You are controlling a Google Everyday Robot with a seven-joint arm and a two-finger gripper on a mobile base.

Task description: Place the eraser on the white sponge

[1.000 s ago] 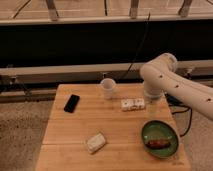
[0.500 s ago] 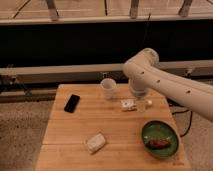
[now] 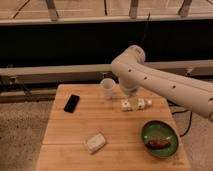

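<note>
- Eraser [image 3: 71, 103]: flat black slab lying on the far-left part of the wooden table [image 3: 65, 150], well apart from everything else, long axis running diagonally
- Handling, as a judgement: stiff, light, smooth-faced and probably slick; it lies very low on the wood, so there is little edge to catch
- Best hold looks to be across the two long edges, near the middle of its length, fingers coming straight down and turned to match the diagonal
- White sponge [image 3: 95, 142]: off-white block at the near edge, nearer the camera than the eraser and slightly to its right; looks soft and likely to give, so the slab should be set down flat and centred or it may tip off
- Gripper [image 3: 128, 90]: hangs under the arm's bend at the far edge of the table, just right of the white cup [image 3: 107, 88]; claw apart, holding nothing, nowhere near the eraser
- Also present: white patterned bottle [image 3: 136, 104] on its side, green bowl [image 3: 155, 131] with a reddish-brown item inside
- Change from earlier frames: the arm's bend has swung leftward along the far edge, from over the right side to beside the cup; eraser, sponge, cup, bottle and bowl have not moved
</note>
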